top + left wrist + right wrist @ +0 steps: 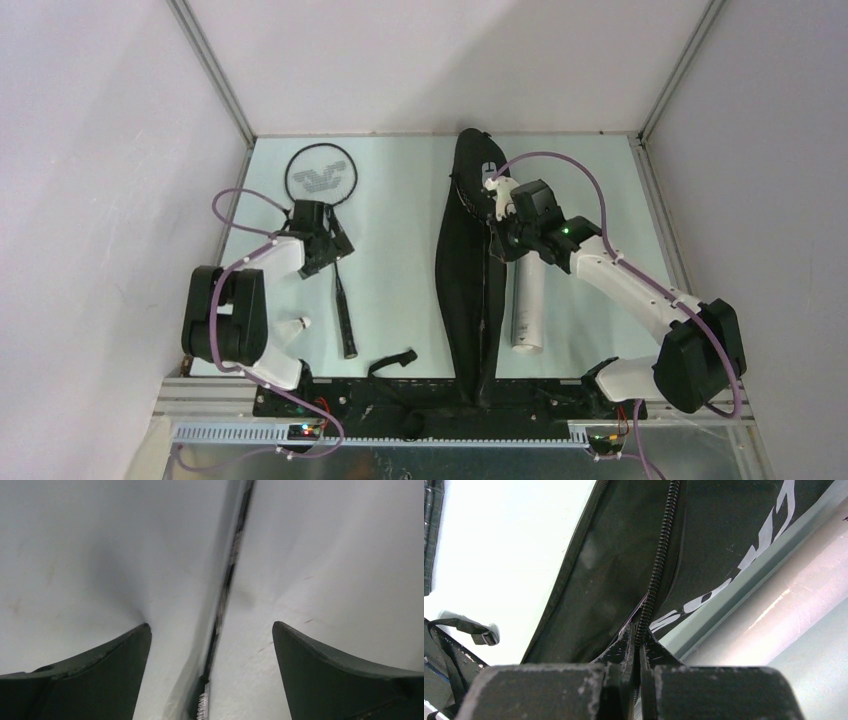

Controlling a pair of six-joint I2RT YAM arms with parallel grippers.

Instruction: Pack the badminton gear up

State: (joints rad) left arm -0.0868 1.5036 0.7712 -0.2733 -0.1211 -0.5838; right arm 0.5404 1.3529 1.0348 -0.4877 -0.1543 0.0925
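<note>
Left gripper (pixel 211 625) is wide open, holding nothing. Its two dark fingers (pixel 100 665) sit either side of the shaft of a thin black racket (pixel 337 280), one finger per side with a gap each side. The left wrist view is blurred, but neither finger touches the shaft. The racket lies flat on the pale surface (pixel 400 230) in the left half. Its round strung head is toward the far edge and its handle toward the arm bases, tilted slightly right.

Right gripper (pixel 639 639) is fully closed, pinching the zipper edge of a long black zippered racket bag (pixel 465 290). The zipper teeth run up and away from the pinch point, and white lettering shows on the bag fabric just right of it. The bag lies lengthwise down the middle of the surface, from the far edge to the near edge between the two arm bases. The grip is at the bag's far part, on its right edge.

A long white tube (pixel 527 310) lies on the surface just beside the bag's right side and parallel to it. Its far end is hidden under the right arm.

A small white feather shuttlecock (pixel 300 325) sits near the left arm, left of the racket handle and apart from it. A black strap (pixel 392 362) lies curled near the front edge between the racket handle and the bag.
</note>
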